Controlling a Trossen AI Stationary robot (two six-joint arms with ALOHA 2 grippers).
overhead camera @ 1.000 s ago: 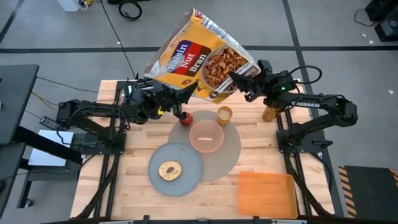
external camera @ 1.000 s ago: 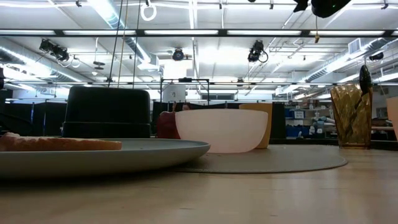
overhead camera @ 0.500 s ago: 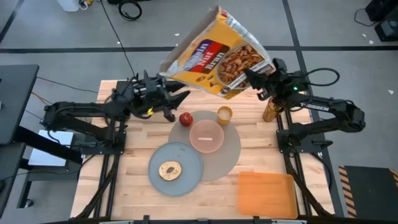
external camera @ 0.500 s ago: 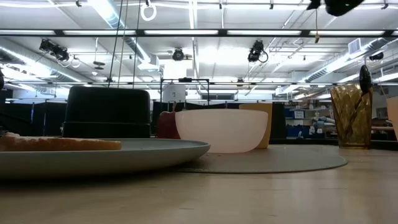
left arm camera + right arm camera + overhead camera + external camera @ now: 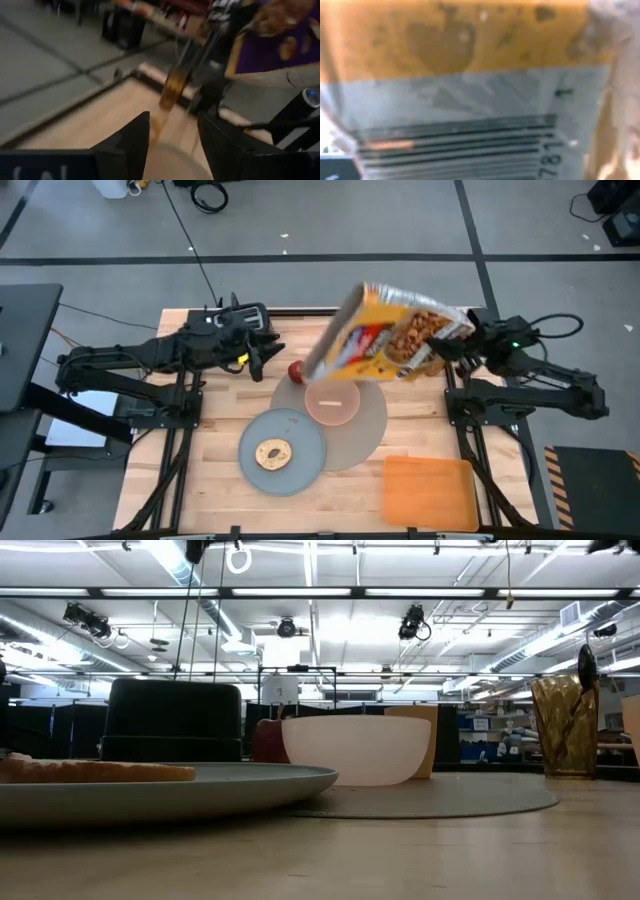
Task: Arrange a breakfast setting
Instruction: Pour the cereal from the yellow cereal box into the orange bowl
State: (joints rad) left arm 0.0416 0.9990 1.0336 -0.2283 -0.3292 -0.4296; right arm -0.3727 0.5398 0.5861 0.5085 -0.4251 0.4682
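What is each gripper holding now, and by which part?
The right gripper holds the cereal bag by its right end. The left gripper is open and holds nothing.

Pretty even, bright light was thrown from ceiling strip lights [image 5: 300, 592], which were blown out with glare. Both wrist views were smeared by heavy blur. Soft shadows were cast under the plate [image 5: 200, 785] down low.

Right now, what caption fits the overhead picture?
Right hand tilts a yellow cereal bag over the translucent pink bowl; left hand open.
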